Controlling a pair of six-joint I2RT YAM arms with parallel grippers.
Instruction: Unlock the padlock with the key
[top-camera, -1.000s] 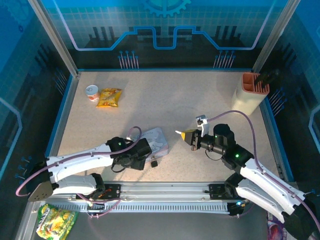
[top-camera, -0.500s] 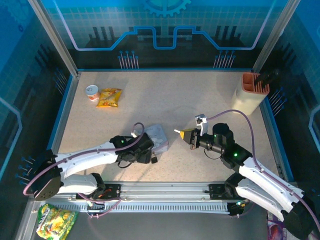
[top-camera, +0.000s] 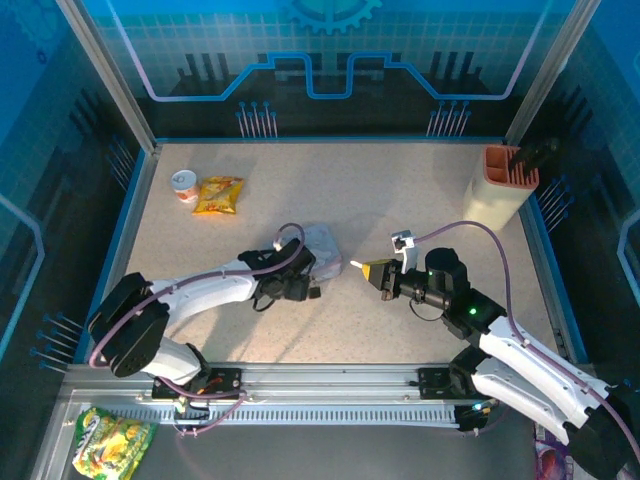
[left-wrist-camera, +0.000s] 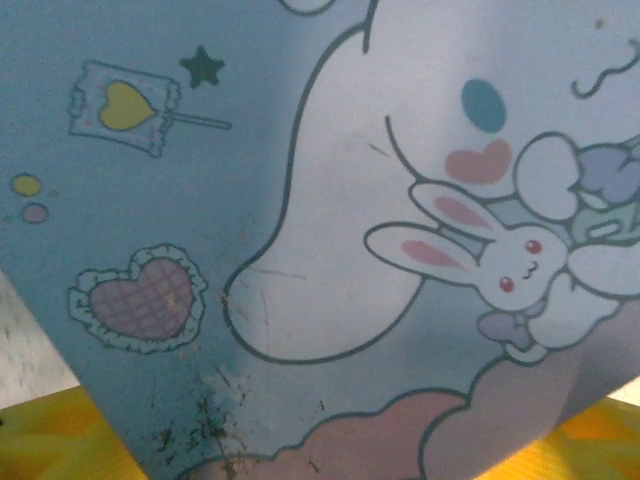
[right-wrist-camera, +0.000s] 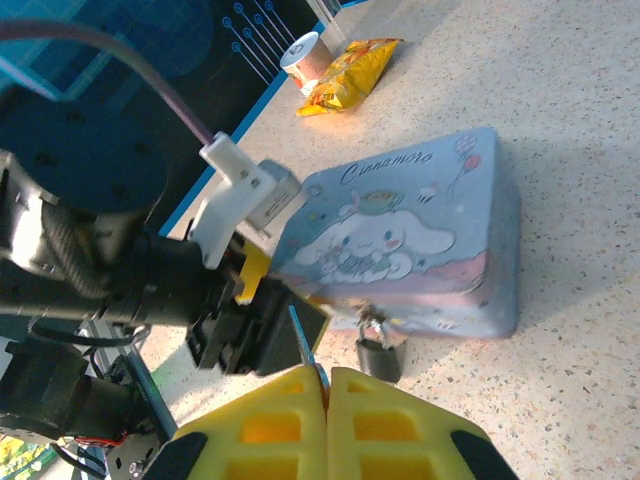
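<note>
Evidently the left tool (top-camera: 300, 281) had pushed forward and rightward across the bench (top-camera: 300, 190) within the last 1 second, its arm stretching out. It stayed clamped on the edge of the pale blue cartoon tin (top-camera: 326, 260), which travelled with it toward the middle. The padlock (right-wrist-camera: 378, 352), hanging by its shackle from the tin's front wall, came along, so it sat further from the bench's near edge than before. To the right, the right tool (right-wrist-camera: 324, 384) had barely shifted. Its 2 yellow pads (right-wrist-camera: 260, 430) were pressed together on the key (right-wrist-camera: 303, 343), whose thin blade stuck out toward the padlock, near it but apart. I judged that the lock was being presented to the key. The gap had narrowed, yet insertion had not begun, and the keyhole could not be made out.
</note>
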